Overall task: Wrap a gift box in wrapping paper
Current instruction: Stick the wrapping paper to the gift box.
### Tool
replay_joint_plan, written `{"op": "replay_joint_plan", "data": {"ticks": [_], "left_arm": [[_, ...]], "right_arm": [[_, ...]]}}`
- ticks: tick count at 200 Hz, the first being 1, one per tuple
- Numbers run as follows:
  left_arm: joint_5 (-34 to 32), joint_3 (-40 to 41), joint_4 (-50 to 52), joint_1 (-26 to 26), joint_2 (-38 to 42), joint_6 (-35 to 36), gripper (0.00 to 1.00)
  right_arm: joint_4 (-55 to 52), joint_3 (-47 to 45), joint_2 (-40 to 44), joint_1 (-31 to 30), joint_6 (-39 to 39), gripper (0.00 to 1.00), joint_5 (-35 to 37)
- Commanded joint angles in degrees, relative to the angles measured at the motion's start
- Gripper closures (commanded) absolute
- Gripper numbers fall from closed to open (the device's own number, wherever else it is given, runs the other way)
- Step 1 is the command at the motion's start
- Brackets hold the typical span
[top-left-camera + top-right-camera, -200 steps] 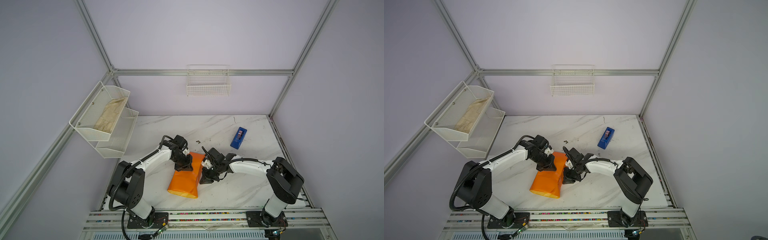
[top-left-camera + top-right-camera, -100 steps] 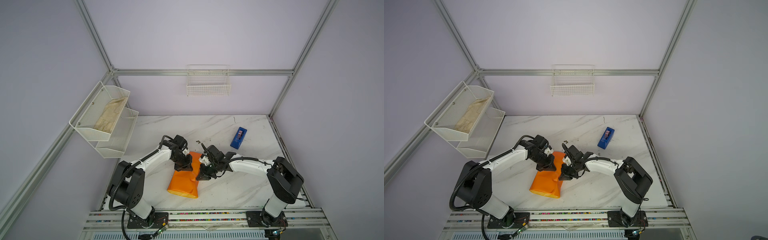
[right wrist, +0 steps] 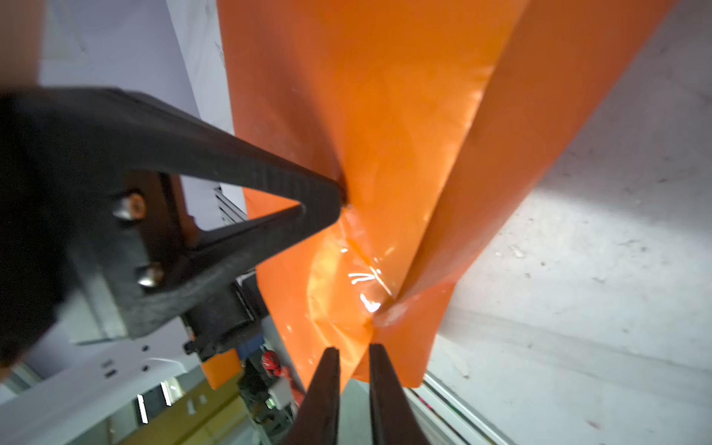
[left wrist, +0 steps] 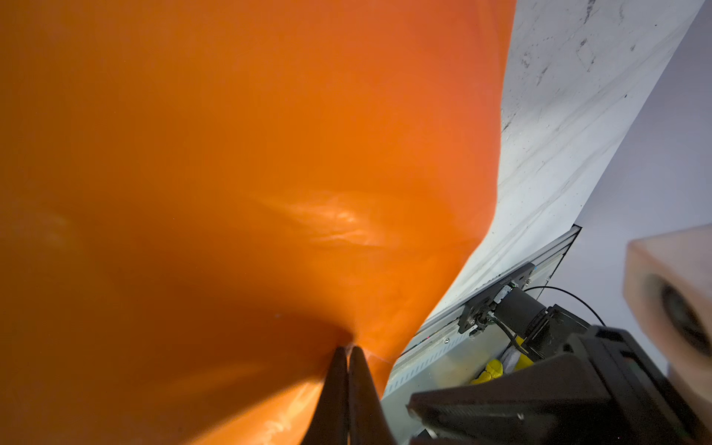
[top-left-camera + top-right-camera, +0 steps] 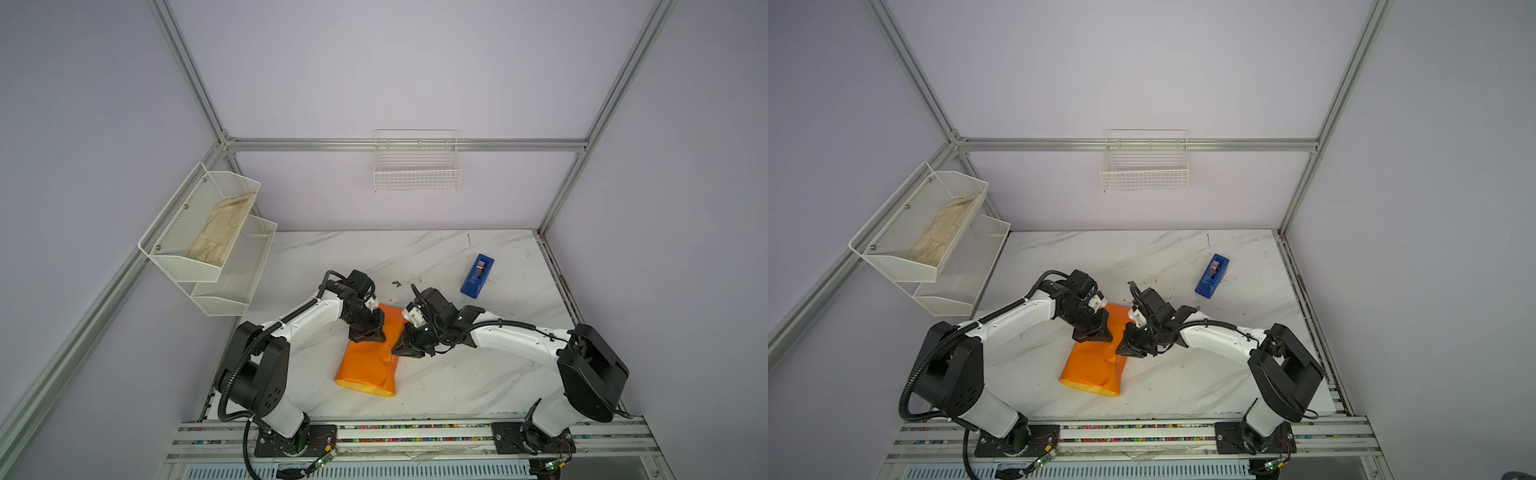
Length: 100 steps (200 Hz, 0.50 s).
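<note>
The wrapping paper (image 5: pixel 368 361) is glossy orange and smooth like film. It is creased where it is pinched and catches bright highlights. Under the paper, the worktop (image 5: pixel 457 382) is a smooth white marble-look surface with grey veins and dark scuffs. The jaws of my left gripper (image 4: pixel 348 351), on the paper, are matt black and finely ribbed. Beyond the paper, the tape dispenser (image 5: pixel 477 276) looks like smooth blue plastic.

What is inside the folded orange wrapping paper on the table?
Only the wrapping paper itself shows, folded over into a bulging bundle on the marble table. Whatever lies inside is fully covered by it; no gift box is visible in any view.
</note>
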<state>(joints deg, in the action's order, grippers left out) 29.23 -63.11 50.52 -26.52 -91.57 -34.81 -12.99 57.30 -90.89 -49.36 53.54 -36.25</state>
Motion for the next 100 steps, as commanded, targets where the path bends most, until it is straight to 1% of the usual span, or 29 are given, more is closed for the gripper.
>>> {"op": "replay_joint_plan", "data": {"ticks": [1,11,34,92,100], "left_arm": [[-6.9,0.5,5.2,0.0,-3.0,0.8,0.94],[-7.0,0.5,5.3,-0.1,-2.9,1.0,0.94],[-7.0,0.5,5.6,-0.1,-2.9,1.1,0.94],[-7.2,0.6,5.6,0.0,-2.9,1.1,0.94],[-7.1,0.6,5.6,-0.1,-2.8,1.1,0.94]], "right_arm": [[4.6,-1.5,-1.0,-0.3,4.6,0.68,-0.4],[4.6,-1.6,-1.9,-0.3,4.4,0.66,0.2],[4.7,-1.8,-3.4,-0.2,3.9,0.66,0.8],[4.2,-3.3,-4.7,-0.3,3.0,0.87,2.1],[3.8,-3.2,-4.3,-0.2,3.0,0.87,2.4]]}}
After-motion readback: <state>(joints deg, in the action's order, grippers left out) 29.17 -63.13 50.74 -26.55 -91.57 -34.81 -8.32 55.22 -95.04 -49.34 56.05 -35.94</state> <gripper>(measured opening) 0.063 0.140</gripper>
